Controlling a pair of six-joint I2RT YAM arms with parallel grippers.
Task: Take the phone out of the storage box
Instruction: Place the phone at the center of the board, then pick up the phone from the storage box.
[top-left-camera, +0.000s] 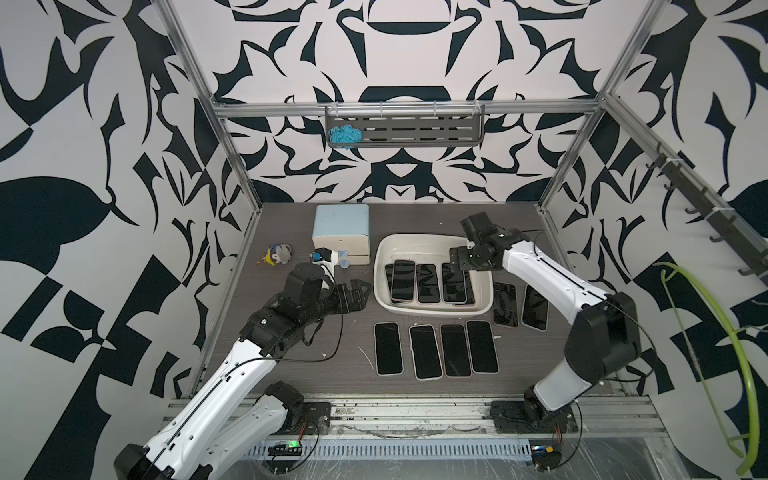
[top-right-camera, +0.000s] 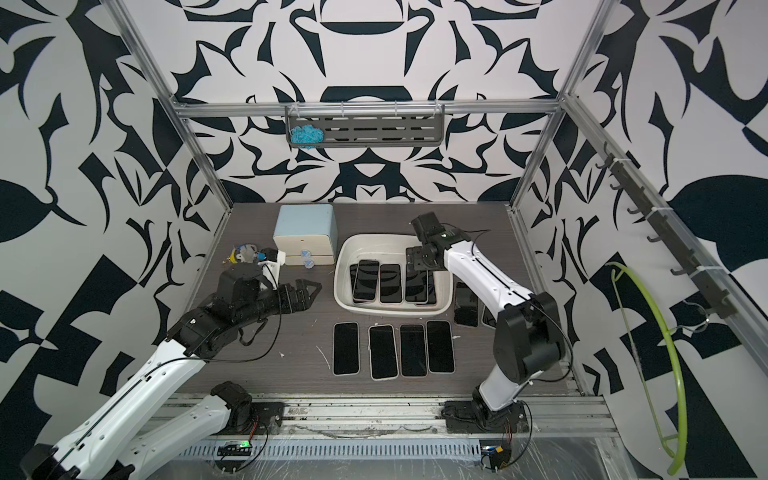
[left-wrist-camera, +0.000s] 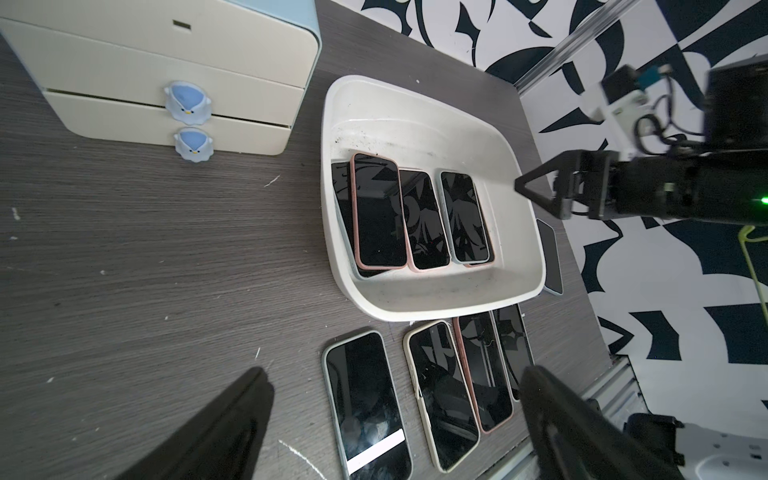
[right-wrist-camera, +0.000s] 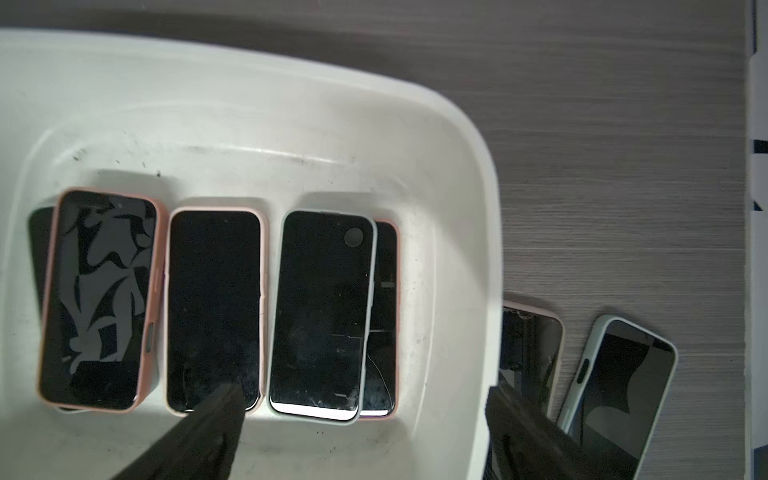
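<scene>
Grey wood-grain tabletop (top-left-camera: 357, 395). In a top view: storage box (top-left-camera: 380, 270) mid-table, stacked phones (top-left-camera: 428, 282) inside. Six loose phones (top-left-camera: 424, 351) lie out in front and to the right. Left gripper (top-left-camera: 363, 296) spread, empty, beside the box. Left wrist: drawer unit (left-wrist-camera: 166, 62) off to one side, no obstruction. Right wrist: right gripper (right-wrist-camera: 365, 390) spread, holding nothing, straddling the box wall. Roughly five left, overlapping, so edges probably awkward to pinch.

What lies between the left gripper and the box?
Nothing: in both top views only a short strip of bare table separates the open left gripper from the box wall.
</scene>
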